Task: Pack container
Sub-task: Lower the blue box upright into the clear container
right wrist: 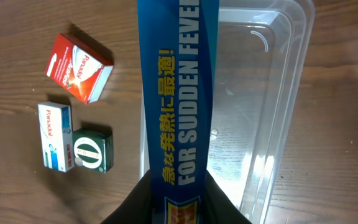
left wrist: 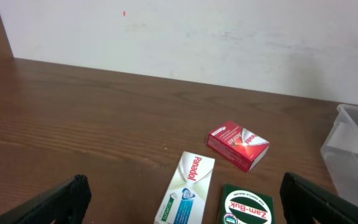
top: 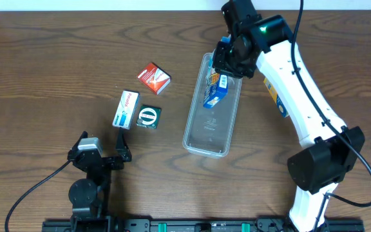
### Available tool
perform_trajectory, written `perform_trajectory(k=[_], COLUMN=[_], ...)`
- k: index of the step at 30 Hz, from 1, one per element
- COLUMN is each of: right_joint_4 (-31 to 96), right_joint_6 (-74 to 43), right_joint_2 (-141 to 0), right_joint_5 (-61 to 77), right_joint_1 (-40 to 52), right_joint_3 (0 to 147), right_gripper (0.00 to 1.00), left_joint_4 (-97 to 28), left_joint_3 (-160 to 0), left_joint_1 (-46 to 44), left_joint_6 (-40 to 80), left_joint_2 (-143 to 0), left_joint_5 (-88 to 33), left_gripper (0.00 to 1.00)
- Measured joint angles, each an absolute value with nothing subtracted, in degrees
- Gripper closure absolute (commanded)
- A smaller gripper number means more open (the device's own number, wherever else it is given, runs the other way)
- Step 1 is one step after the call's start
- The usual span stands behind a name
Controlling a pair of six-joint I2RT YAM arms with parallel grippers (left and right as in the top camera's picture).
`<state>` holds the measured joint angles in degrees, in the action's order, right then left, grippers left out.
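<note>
Right hand (top: 226, 59) is closed narrowly on one end of the blue box (right wrist: 179, 93), directly above the far end of the container (top: 206, 132). Box and tray share one long axis. Left hand (top: 103, 144), wide open and empty, sits well apart.

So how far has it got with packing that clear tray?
Early. Nothing lies fully packed in the container yet. In hand: the right gripper holds a blue box, tilted, at its far end. To go: the red box, white box and green box lie on the table beside it; the left gripper hangs open, empty.
</note>
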<state>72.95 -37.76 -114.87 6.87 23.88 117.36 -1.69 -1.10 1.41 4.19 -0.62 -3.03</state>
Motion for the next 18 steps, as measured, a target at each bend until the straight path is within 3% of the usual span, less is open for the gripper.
perform_trajectory(k=[18], right_joint_4=[74.2], right_joint_6=[-41.2], right_joint_2=[-114.9], right_joint_5=[2.7], right_joint_1=[28.7], right_joint_3=[117.4], right_gripper=[0.76], left_joint_4=[-1.7], left_joint_3=[-1.1], left_joint_1=[1.4], left_joint_6=[4.2], left_joint_2=[-0.6], left_joint_5=[-3.0], left_gripper=[0.02])
